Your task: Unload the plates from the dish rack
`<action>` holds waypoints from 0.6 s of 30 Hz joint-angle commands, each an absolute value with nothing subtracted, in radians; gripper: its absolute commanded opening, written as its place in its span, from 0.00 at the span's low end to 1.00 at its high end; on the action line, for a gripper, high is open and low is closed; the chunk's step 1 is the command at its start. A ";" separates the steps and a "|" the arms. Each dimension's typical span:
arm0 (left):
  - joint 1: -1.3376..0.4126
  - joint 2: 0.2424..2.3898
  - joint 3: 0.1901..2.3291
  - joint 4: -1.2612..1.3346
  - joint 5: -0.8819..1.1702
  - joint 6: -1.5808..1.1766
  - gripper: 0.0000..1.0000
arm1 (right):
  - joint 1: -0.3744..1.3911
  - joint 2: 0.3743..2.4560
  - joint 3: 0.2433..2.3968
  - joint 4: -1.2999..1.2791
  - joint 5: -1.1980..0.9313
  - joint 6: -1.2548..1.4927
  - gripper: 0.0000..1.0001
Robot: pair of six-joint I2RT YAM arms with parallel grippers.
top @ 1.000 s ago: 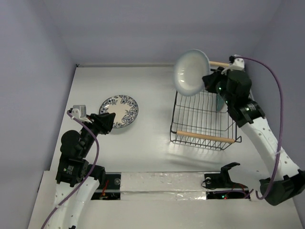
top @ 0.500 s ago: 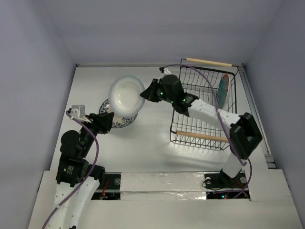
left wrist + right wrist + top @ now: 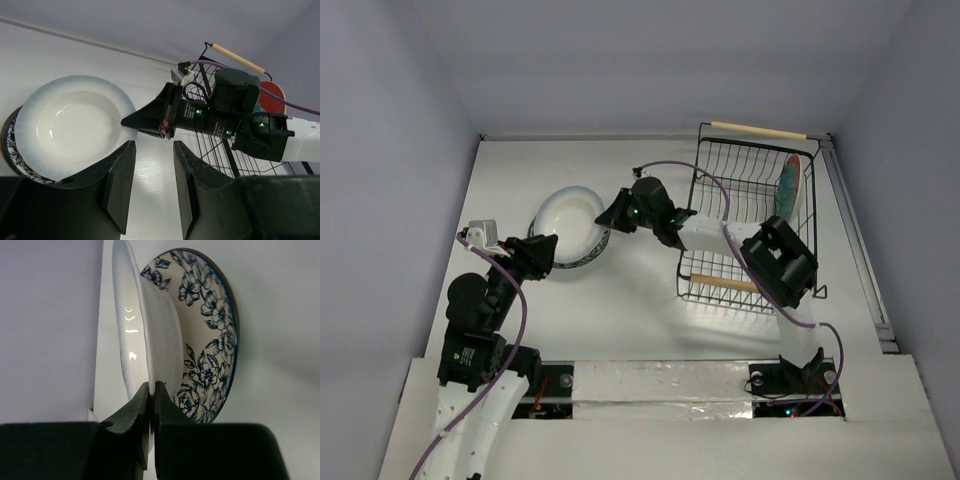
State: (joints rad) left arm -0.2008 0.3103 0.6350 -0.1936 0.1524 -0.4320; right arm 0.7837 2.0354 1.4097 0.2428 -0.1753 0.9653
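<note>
Right arm is reaching across the desk (image 3: 640, 310) from the dish rack (image 3: 740, 175) toward the left side. Right gripper (image 3: 611, 214) is pinching the rim of the plain pale plate (image 3: 565, 220); in the right wrist view the jaws are pressing together on the thin edge of that plate (image 3: 131, 335), one finger on each face.

The pale plate is hanging tilted over the white plate with blue flowers (image 3: 585, 257), which is lying flat on the desk. The gripped edge is sitting higher, and a wedge of gap is showing between the two plates in the right wrist view, where the floral face (image 3: 212, 335) is showing plainly. Whether the far edge is touching the floral plate cannot be told.

Left gripper (image 3: 540, 254) is hovering just beside the near-left edge of the stack. Its jaws are standing spread and holding nothing, and the left wrist view is looking between them at the pale plate (image 3: 75, 125) and the right gripper (image 3: 131, 121).

A red plate with teal flowers (image 3: 787, 190) is standing on edge in the right part of the rack.
</note>
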 commanded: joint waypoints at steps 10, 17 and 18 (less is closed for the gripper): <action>-0.196 0.293 0.644 -0.166 0.166 -0.429 0.33 | 0.804 2.059 1.468 0.375 -0.180 1.014 0.43; -0.196 0.291 0.643 -0.166 0.169 -0.430 0.33 | 0.824 2.014 1.468 0.213 -0.072 0.876 0.66; -0.196 0.291 0.644 -0.164 0.169 -0.431 0.33 | 0.834 2.007 1.474 0.187 -0.051 0.856 0.70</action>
